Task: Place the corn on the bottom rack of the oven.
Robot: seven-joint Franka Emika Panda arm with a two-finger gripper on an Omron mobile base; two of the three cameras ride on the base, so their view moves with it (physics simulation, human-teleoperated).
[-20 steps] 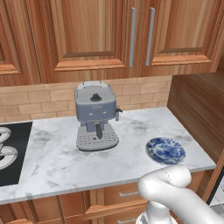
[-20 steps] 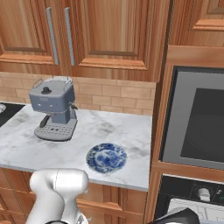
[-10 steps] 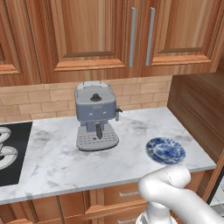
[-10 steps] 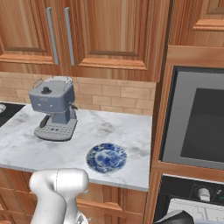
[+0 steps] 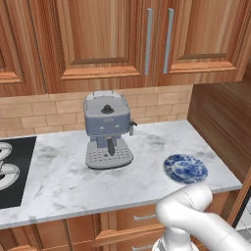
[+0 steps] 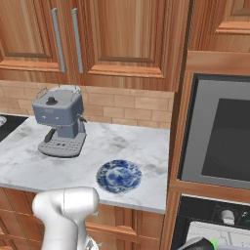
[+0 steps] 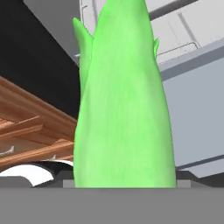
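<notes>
Already carried: the corn [image 7: 124,100] is rising straight out of the hand, close before its camera, so the gripper is evidently clenching it, though its fingertips are hiding behind the cob.
Where the hand is working: low at the oven [image 6: 219,229], its dark tip and a speck of green peeking at the bottom of the right base view.
Left to do: reaching the bottom rack and letting go.
Change from a second ago: hardly any; the plate [image 5: 185,168] and coffee machine [image 5: 107,128] are sitting as before.
</notes>
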